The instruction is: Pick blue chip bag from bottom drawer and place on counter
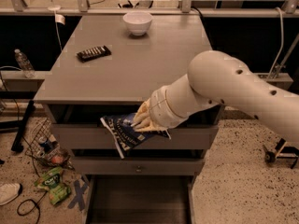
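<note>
1. The gripper (140, 121) hangs just below the front edge of the counter (140, 66), its pale fingers (138, 118) pressed down on the top of the blue chip bag (120, 134). It appears to have the bag clamped, though the fingertips are partly lost against the wrapper.
2. The blue chip bag dangles in mid-air under the counter's front edge, tilted, its white lettering facing out. It covers part of the drawer fronts beneath the counter.
3. The robot's thick white arm (233, 90) reaches in from the counter's right side, crossing its front right corner.
4. The bottom drawer (138, 202) stands pulled open well below the counter, its inside dark.
5. On the counter, a white bowl (138, 22) sits near the back edge, and a black remote-like object (94, 53) lies toward the left side.
6. On the floor left of the counter lie a green snack bag (53, 185) and a wire basket (46, 143) of clutter; a water bottle (23, 62) stands beyond the counter's left edge.
</note>
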Action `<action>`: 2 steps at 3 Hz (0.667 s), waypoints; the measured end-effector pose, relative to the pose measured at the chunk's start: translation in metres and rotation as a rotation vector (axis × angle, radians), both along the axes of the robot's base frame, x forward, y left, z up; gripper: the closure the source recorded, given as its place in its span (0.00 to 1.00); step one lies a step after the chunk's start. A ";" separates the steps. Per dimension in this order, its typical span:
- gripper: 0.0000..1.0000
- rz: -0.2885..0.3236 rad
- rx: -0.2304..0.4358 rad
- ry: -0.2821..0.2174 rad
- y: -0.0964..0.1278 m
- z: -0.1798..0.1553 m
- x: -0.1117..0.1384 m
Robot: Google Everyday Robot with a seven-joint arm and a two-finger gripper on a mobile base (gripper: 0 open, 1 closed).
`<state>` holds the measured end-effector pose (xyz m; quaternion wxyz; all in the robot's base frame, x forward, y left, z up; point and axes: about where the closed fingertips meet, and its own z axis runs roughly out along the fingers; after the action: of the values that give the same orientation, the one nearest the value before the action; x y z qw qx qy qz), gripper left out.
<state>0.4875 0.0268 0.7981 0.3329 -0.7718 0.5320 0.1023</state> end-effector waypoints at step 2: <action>1.00 0.030 0.008 -0.099 -0.004 0.051 0.015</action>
<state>0.5026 0.0224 0.8495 0.3602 -0.7824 0.5030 0.0710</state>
